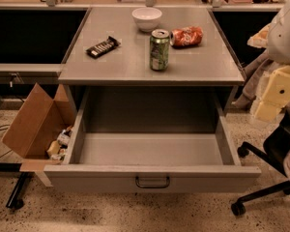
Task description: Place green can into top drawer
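The green can (pixel 159 50) stands upright on the grey cabinet top (pixel 121 66), right of centre, with green and white sides and a silver top. The top drawer (pixel 152 178) is pulled wide open below it, its inside bare, with a small dark handle (pixel 152 181) on its front. My gripper (pixel 272 99) hangs at the right edge of the view, beside the cabinet's right side, well apart from the can and higher than the cabinet top. It holds nothing that I can see.
A crushed red-orange can (pixel 186 36) lies just right of the green can. A white bowl (pixel 147 18) stands behind them and a dark snack bar (pixel 103 46) lies to the left. An open cardboard box (pixel 36 124) stands left of the drawer, and an office chair base (pixel 261 178) to its right.
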`<move>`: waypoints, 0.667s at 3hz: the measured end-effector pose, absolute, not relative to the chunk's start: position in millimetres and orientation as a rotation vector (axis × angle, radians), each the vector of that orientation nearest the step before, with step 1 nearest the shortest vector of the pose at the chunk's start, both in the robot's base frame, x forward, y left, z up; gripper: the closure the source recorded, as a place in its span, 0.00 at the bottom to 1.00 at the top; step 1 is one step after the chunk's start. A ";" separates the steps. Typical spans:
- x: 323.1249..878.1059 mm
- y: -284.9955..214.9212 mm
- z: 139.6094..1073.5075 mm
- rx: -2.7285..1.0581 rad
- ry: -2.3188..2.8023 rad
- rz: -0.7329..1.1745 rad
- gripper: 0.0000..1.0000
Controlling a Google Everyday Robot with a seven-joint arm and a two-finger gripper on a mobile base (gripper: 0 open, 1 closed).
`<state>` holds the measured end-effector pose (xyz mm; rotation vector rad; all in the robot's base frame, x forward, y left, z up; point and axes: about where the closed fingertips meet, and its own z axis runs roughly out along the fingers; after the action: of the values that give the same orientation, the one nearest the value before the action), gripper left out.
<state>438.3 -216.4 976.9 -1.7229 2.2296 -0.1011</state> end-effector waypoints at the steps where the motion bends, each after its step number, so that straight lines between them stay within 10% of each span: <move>1: 440.7 -215.7 977.9 -1.716 2.222 -0.108 0.00; 2: 473.9 -211.1 965.0 -1.664 2.196 -0.078 0.00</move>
<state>473.9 -211.1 965.0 -1.6645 2.1957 -0.0782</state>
